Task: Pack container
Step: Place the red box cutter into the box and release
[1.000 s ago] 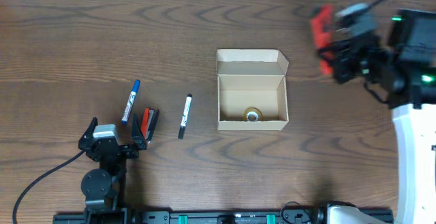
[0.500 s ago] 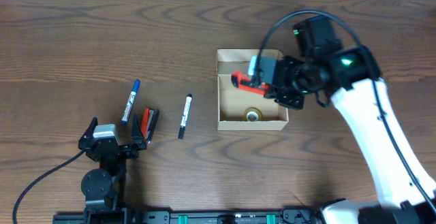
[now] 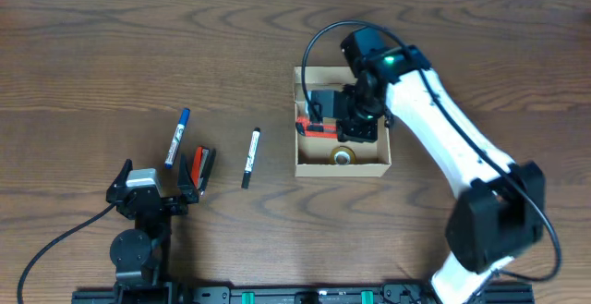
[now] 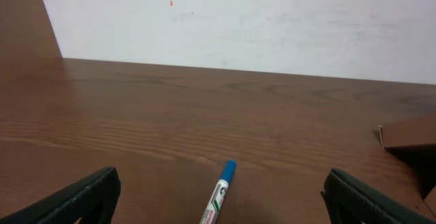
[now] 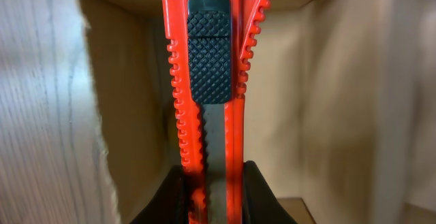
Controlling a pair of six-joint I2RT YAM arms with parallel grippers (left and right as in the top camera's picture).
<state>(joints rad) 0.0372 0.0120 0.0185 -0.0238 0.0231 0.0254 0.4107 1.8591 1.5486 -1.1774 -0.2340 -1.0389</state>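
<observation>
The container [image 3: 374, 87] is a small tan cardboard box, open, with its flap lid folded back, at the table's middle. A roll of tape [image 3: 343, 156] lies inside near its front wall. My right gripper [image 3: 325, 119] is shut on a red utility knife [image 3: 314, 127] and holds it above the box's left part; the knife [image 5: 208, 81] fills the right wrist view, box walls [image 5: 129, 81] around it. My left gripper [image 3: 152, 182] is open and empty at the front left, with a blue marker [image 4: 219, 193] between its fingers' line of view.
On the table left of the box lie a blue marker [image 3: 176, 139], a red and black stapler, and a black marker [image 3: 250, 158]. The left arm's cable [image 3: 55, 244] runs to the front left.
My right arm swung from the far right to the box, carrying the red knife, and lowered it toward the box's left part. The left arm has not moved.
</observation>
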